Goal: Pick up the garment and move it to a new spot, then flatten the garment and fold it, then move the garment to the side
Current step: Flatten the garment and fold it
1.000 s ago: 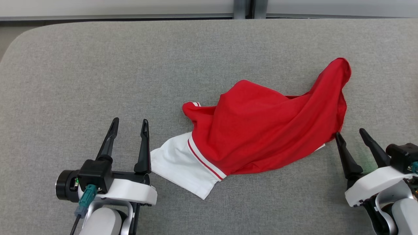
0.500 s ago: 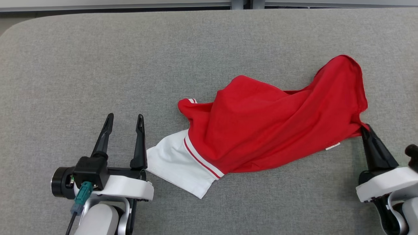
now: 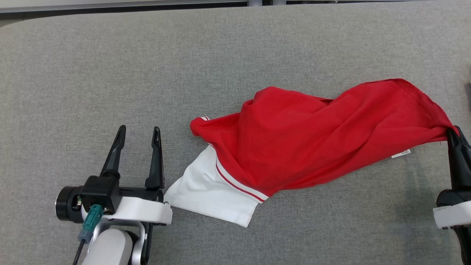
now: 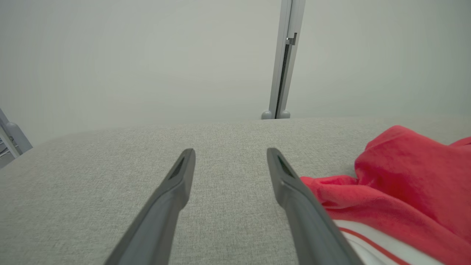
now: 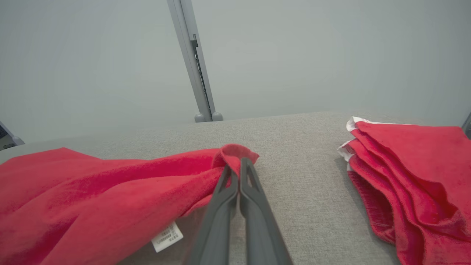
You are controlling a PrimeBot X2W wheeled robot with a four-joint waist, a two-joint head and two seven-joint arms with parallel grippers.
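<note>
Garment (image 3: 312, 147) lies stretched toward the right edge of the table (image 3: 110, 66) because the right end effector (image 3: 452, 133) pinches its end (left end effector (image 3: 139, 128) idle, spread wide).

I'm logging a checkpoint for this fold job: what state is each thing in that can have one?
garment: unfolded, crumpled on the table, one red edge stretched rightward.
left gripper: open, empty, beside the garment.
right gripper: shut on the garment's edge.
folded red stack: folded, resting on the table, apart from both grippers.
</note>
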